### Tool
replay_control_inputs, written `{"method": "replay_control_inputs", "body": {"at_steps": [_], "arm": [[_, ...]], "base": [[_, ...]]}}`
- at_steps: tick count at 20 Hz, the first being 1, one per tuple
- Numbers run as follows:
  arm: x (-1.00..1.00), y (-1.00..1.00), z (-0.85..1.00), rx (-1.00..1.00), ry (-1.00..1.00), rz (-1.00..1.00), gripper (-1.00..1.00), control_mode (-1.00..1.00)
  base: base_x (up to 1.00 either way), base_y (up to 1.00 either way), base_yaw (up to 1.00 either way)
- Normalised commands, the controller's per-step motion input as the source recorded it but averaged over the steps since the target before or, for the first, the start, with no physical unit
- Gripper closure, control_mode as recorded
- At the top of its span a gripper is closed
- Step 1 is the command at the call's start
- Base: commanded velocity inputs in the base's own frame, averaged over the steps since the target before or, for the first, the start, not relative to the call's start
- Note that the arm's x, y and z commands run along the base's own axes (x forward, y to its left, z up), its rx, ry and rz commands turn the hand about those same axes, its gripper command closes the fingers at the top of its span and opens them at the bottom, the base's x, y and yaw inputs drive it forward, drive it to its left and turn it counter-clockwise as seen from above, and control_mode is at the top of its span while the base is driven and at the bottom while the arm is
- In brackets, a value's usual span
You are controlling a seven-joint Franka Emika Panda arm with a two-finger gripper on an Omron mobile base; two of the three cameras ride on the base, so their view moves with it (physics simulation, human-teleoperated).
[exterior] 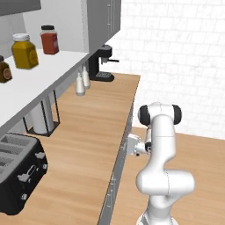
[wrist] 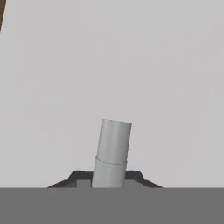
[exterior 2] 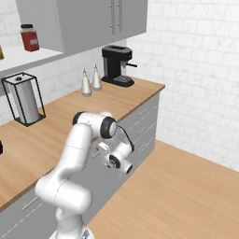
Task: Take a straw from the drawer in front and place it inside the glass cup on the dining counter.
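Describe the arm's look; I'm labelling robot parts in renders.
A glossy white arm of rounded tubular links, with black bands at the joints and a thin dark cable looping by the wrist. In the hand view, the gripper shows dark fingertips.

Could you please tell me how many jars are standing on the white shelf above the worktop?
3: a red jar nearest the cabinet, a yellow jar left of it, and a brown jar cut off by the left base view's edge. More may stand beyond that edge.
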Motion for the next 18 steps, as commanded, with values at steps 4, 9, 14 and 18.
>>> {"method": "replay_control_inputs", "body": {"at_steps": [4,9,14,18], "arm": [[-0.51,-0.96,0.00,0.00,0.00,0.00,1.00,-1.00],[-0.61,-1.00,0.00,0.00,0.00,0.00,1.00,-1.00],[-0.61,-1.00,0.00,0.00,0.00,0.00,1.00,-1.00],[-0.57,-1.00,0.00,0.00,0.00,0.00,1.00,-1.00]], "base": [[0.00,0.00,0.00],[0.00,0.00,0.00],[0.00,0.00,0.00],[0.00,0.00,0.00]]}}
